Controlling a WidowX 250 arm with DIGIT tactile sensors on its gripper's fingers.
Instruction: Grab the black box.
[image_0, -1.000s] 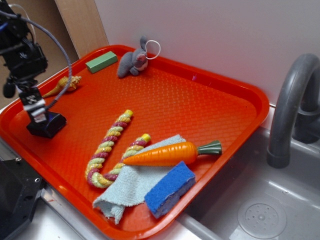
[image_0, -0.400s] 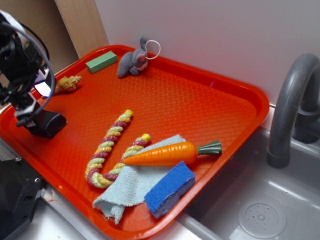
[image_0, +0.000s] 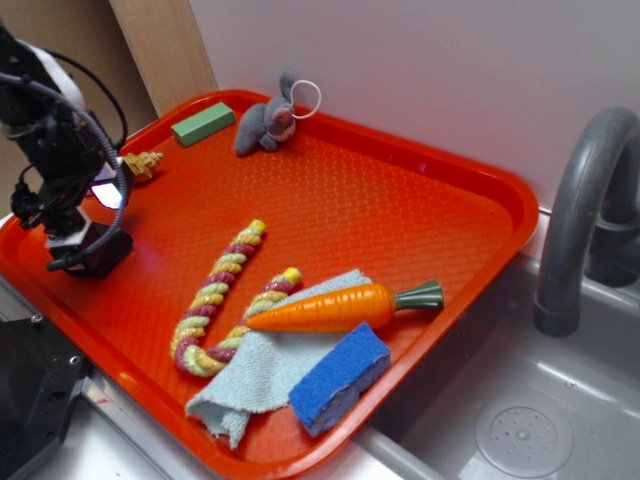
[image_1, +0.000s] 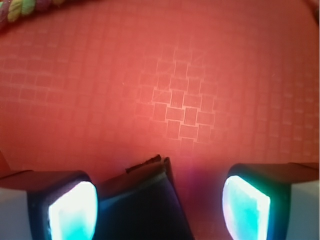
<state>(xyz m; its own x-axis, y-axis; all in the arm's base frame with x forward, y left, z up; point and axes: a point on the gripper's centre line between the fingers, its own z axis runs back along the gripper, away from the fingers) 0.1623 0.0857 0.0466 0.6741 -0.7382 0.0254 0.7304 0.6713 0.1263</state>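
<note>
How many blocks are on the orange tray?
2. The green block lies at the tray's far corner beside the toy bunny; the black box sits near the left edge, under the gripper.

Bright orange-red plastic tray (image_0: 420, 215) with a fine woven-square texture. The small matte black box (image_0: 100, 250) is plain. The twisted rope toy (image_0: 215, 295) has yellow, maroon and green stripes; the plastic carrot (image_0: 330, 307) is orange with a dark green top; the rectangular sponge (image_0: 340, 377) is deep blue; the small block (image_0: 202, 124) is green.

Orange tray (image_0: 440, 200) beside sink (image_0: 520, 420), holding black box (image_0: 100, 250) under robot gripper (image_0: 65, 235) at left; green block (image_0: 202, 124), grey bunny (image_0: 262, 122), rope (image_0: 215, 295), carrot (image_0: 330, 307), cloth (image_0: 262, 372), blue sponge (image_0: 340, 377).
</note>
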